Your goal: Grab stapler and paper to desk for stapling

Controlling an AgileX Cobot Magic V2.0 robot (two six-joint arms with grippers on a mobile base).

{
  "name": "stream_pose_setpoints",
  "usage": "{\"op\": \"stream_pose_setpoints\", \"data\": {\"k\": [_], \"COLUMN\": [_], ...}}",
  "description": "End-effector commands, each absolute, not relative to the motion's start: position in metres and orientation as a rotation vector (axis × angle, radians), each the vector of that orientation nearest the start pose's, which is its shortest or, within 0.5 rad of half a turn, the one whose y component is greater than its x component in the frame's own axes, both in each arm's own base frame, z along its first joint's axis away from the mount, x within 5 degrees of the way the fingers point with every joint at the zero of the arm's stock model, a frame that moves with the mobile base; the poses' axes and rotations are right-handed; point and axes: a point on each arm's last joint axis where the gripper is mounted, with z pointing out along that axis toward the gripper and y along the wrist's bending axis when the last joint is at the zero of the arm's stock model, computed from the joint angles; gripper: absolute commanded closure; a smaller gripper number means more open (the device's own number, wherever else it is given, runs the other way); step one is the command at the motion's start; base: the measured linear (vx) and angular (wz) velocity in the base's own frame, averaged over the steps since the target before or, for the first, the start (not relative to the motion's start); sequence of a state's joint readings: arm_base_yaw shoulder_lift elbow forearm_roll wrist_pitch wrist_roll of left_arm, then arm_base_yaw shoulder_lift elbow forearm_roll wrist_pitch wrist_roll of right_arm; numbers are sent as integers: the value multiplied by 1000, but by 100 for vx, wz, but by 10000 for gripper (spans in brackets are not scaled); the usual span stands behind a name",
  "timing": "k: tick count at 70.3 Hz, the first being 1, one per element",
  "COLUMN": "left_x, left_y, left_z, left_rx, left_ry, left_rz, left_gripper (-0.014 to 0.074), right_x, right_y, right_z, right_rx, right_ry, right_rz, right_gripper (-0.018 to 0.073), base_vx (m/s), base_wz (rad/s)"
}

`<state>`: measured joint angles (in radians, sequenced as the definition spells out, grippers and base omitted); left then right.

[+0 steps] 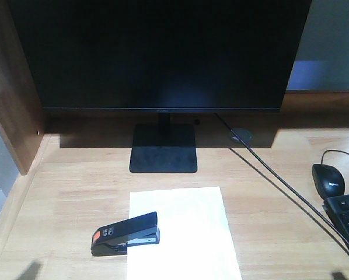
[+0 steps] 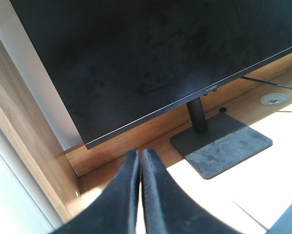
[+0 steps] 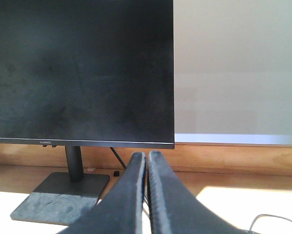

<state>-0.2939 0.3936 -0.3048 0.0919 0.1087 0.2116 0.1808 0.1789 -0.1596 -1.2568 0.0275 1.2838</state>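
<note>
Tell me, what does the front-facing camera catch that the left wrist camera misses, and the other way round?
Only the front-facing view shows the whole stapler with its jaw end over the left edge of the paper, plus the mouse and a keyboard corner at the right. Only the left wrist view shows the left gripper, its dark fingers pressed together with nothing between them. Both share the dark monitor, its stand, the round cable grommet and the wooden desk.

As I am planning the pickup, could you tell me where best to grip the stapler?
Probably across the middle of the stapler, from above. It lies flat and long, its right end over the paper, with both long sides free for fingers.
</note>
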Motion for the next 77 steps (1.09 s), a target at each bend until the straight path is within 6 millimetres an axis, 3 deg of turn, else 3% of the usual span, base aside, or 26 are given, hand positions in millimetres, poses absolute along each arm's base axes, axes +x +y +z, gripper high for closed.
{"op": "stream_pose_setpoints", "data": {"k": [1,24,42,57,77], "left_x": [92,74,50,40,54], "left_y": [-28,-22,-8,-4,-2], "left_z": [293,300,286,251,205], "left_rx": [457,336,166,44,-1], "left_ry": [1527,1479,1574,1526,1577], "left_rz": [-5,-105,-72,-56,-30], "left_gripper": [603,603,603,603,603], "right_x": [67,67,67,67,68], "right_y": [12,12,12,11,12], "right_z": [265,265,265,265,265], "right_rx": [-124,-123,-123,-121,-121], "right_ry": [1481,1482,1482,1483,1484], "right_rz": [152,151,151,149,149], "right_gripper": [568,568,568,568,568], "base_vx": [0,0,0,0,0], "base_wz": [0,0,0,0,0]}}
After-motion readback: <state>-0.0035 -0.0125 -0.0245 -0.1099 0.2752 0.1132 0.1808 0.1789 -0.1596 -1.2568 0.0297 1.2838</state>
